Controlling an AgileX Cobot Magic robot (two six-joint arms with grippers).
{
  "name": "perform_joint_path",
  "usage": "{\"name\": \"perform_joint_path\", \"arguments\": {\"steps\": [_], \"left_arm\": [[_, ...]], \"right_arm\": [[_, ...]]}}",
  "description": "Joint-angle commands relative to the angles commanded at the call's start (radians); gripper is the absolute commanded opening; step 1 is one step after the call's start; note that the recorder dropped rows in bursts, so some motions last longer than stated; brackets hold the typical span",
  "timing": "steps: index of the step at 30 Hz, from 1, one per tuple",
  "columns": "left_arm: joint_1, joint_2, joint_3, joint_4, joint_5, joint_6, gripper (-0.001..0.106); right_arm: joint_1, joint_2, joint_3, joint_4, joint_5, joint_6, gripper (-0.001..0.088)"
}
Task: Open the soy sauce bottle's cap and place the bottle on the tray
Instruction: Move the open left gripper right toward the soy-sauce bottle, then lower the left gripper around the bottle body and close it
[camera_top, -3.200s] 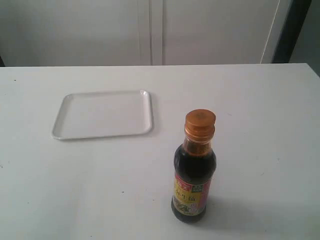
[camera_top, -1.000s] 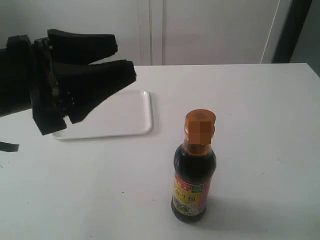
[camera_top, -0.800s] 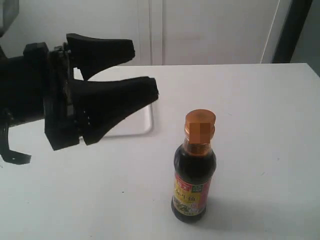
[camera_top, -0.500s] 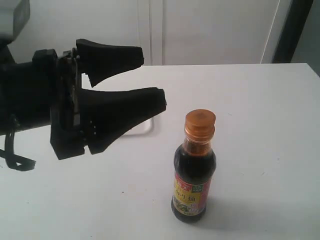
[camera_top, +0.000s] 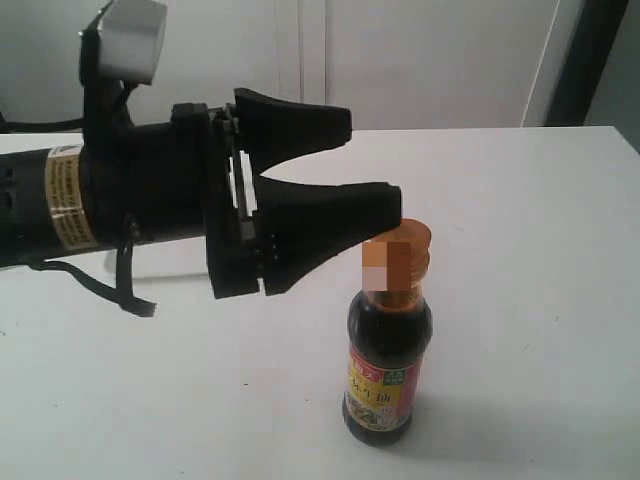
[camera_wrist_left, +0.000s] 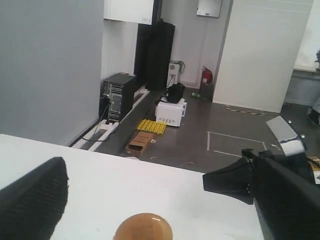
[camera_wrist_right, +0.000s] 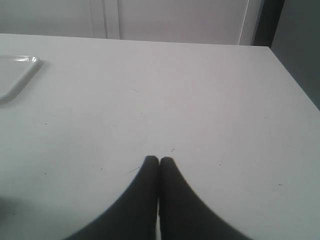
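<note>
The table (camera_top: 520, 200) is plain matte white, with faint specks; behind it stand pale wall panels and, at 1 o'clock in the exterior view, a dark upright post (camera_top: 585, 60). The left wrist view looks past the table edge to a grey floor with a black computer tower (camera_wrist_left: 117, 97), a white box (camera_wrist_left: 170, 111), a yellow crate (camera_wrist_left: 151, 126) and a red fire extinguisher (camera_wrist_left: 204, 77).

Compared with half a second ago, the left gripper (camera_top: 370, 165) has pushed rightward across the table, so its lower finger's tip now sits just at the cap (camera_top: 405, 255), at about 10 o'clock from it; the tray, partly seen earlier, is still mostly hidden behind the arm in the exterior view. The bottle (camera_top: 388, 350) has not moved.

The left gripper is black, with two wedge-shaped fingers spread wide and nothing between them; a white block (camera_top: 130, 40) tops its arm. In the left wrist view the round orange cap (camera_wrist_left: 143, 227) lies between the spread fingers. The bottle stands upright at 5 o'clock on the table, clear glass, dark liquid, yellow-and-red label. The right gripper (camera_wrist_right: 159, 161) has its smooth black fingertips pressed together, empty, over bare table; the tray (camera_wrist_right: 15, 75), glossy white with a rounded corner, shows at 10 o'clock there.
</note>
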Motion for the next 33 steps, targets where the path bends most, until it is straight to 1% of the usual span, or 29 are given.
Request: {"name": "perform_joint_path", "arguments": {"steps": [4,5,11,17,23,33], "left_arm": [[-0.031,0.039,-0.018,-0.026,0.0,0.004,0.105],[-0.043,0.052,-0.021,-0.029,0.0,0.029,0.105],[-0.043,0.074,-0.021,-0.046,0.0,0.062,0.105],[-0.049,0.127,-0.021,-0.081,0.0,0.093,0.105],[-0.049,0.161,-0.021,-0.09,0.0,0.134,0.105],[-0.05,0.207,-0.021,-0.096,0.0,0.136,0.105]], "right_arm": [[0.0,0.0,0.0,0.0,0.0,0.0,0.0],[0.0,0.0,0.0,0.0,0.0,0.0,0.0],[0.0,0.0,0.0,0.0,0.0,0.0,0.0],[0.0,0.0,0.0,0.0,0.0,0.0,0.0],[0.0,0.0,0.0,0.0,0.0,0.0,0.0],[0.0,0.0,0.0,0.0,0.0,0.0,0.0]]}}
